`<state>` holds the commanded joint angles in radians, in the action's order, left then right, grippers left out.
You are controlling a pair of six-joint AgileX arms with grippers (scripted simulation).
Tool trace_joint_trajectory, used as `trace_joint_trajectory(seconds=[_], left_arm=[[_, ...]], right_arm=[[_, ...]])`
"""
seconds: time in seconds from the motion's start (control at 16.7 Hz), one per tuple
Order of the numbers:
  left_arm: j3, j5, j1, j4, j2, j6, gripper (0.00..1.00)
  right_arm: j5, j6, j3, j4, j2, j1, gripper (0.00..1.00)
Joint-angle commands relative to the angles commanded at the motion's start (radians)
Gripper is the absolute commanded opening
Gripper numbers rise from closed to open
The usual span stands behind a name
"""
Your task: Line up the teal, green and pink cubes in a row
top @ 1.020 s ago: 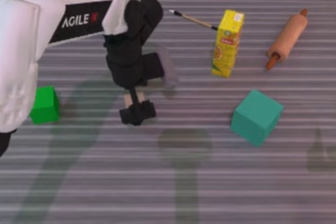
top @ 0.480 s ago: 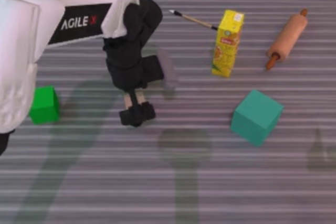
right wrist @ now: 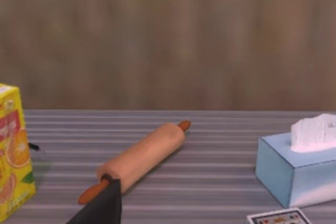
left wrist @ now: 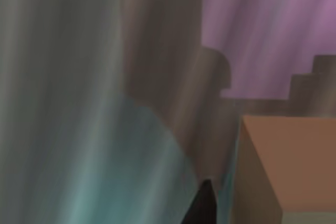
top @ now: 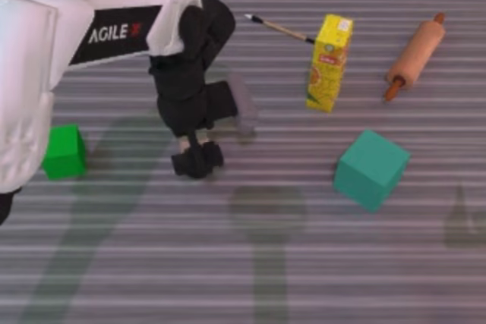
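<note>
A: From above, left of the table's middle, the left end effector (top: 197,160) sits low over the pink cube (top: 184,144), of which only a sliver shows. Whether it has clenched I cannot tell.
B: So the step is picking up the pink one?
A: I judge so. The green cube (top: 64,151) waits at the far left, the teal cube (top: 371,169) well apart on the right.
B: Anything in the way?
A: Juice carton (top: 329,63), paintbrush (top: 278,28) and rolling pin (top: 415,55) stand farther back, off the likely row.
B: And the left wrist view?
A: The cube's pink face (left wrist: 289,166) fills one corner, a dark fingertip (left wrist: 202,205) beside it.
B: Right wrist?
A: That arm looks parked; it sees the rolling pin (right wrist: 139,160) and a tissue box (right wrist: 299,161).
</note>
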<state>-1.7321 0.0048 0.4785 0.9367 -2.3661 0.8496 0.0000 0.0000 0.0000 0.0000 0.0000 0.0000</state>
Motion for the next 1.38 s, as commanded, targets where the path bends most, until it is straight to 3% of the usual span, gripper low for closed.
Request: trace_joint_trajectory(seconds=[0.12, 0.18, 0.6, 1.14, 1.38], left_arm=[[0.000, 0.000, 0.000, 0.000, 0.000, 0.000, 0.02], [0.000, 0.000, 0.000, 0.000, 0.000, 0.000, 0.00], [0.000, 0.000, 0.000, 0.000, 0.000, 0.000, 0.00], [-0.156, 0.015, -0.017, 0.246, 0.100, -0.015, 0.00], [-0.167, 0.016, -0.019, 0.261, 0.109, -0.016, 0.00]], right_arm=[[0.000, 0.000, 0.000, 0.000, 0.000, 0.000, 1.00], [0.000, 0.000, 0.000, 0.000, 0.000, 0.000, 1.00], [0.000, 0.000, 0.000, 0.000, 0.000, 0.000, 1.00], [0.000, 0.000, 0.000, 0.000, 0.000, 0.000, 1.00], [0.000, 0.000, 0.000, 0.000, 0.000, 0.000, 1.00]])
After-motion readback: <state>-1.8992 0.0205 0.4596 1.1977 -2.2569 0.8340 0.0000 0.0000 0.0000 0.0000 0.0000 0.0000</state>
